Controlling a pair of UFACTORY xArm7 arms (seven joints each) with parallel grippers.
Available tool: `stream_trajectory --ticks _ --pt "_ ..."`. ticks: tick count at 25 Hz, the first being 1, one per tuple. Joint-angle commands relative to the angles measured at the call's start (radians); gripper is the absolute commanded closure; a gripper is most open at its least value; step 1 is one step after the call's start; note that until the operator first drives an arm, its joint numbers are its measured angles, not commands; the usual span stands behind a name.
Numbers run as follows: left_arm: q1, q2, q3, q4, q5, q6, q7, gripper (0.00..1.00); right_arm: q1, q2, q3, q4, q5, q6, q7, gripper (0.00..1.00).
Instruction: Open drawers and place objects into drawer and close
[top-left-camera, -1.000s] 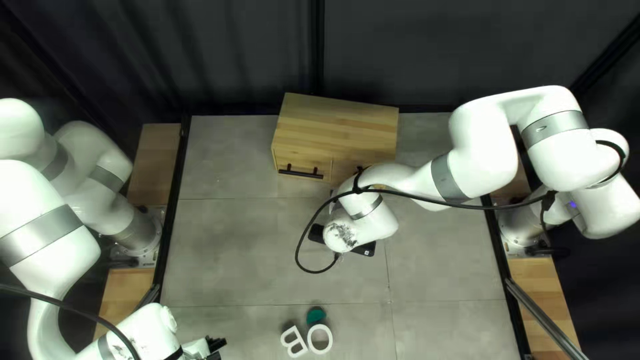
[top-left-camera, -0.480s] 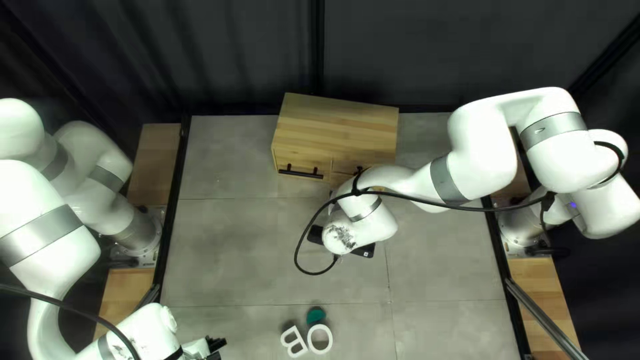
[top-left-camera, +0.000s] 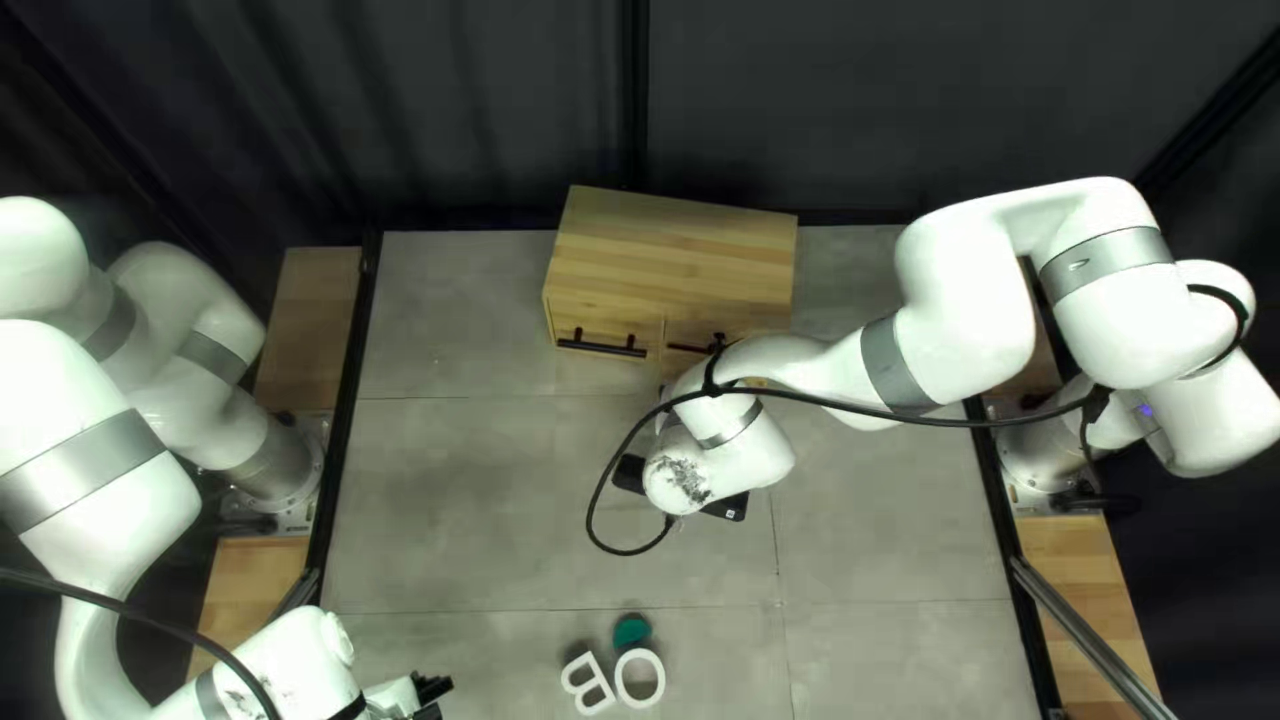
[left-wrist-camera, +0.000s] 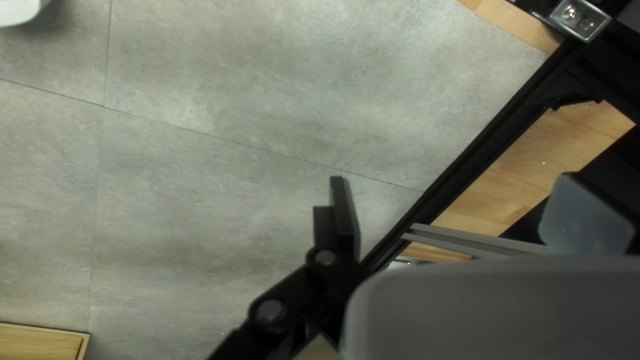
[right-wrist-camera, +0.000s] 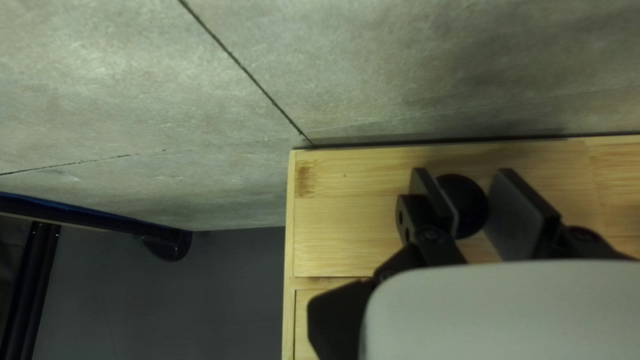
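Two white arms (top-left-camera: 971, 300) are reaching over the table (top-left-camera: 880, 534). One wooden cabinet (top-left-camera: 680, 260) is standing at its far side. The left gripper (top-left-camera: 438, 698) is hanging wide, the right gripper (top-left-camera: 663, 419) narrower. White letters (top-left-camera: 578, 690) are lying near the near edge, beside a green piece (top-left-camera: 631, 632). One black knob (right-wrist-camera: 472, 200) is sitting between the right gripper's fingers.

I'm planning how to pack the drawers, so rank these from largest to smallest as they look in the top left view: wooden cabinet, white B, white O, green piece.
1. Wooden cabinet
2. White B and white O: too alike to rank
3. Green piece
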Motion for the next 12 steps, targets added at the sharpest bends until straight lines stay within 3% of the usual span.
stream_trajectory --ticks 1,12 --pt "0.0 0.0 0.0 0.0 0.0 0.0 0.0 0.0 0.005 0.002 0.004 0.012 0.004 0.01 -0.001 0.96" --pt "0.0 0.0 0.0 0.0 0.0 0.0 0.0 0.0 0.015 0.02 0.011 0.034 0.008 0.02 -0.003 0.97"
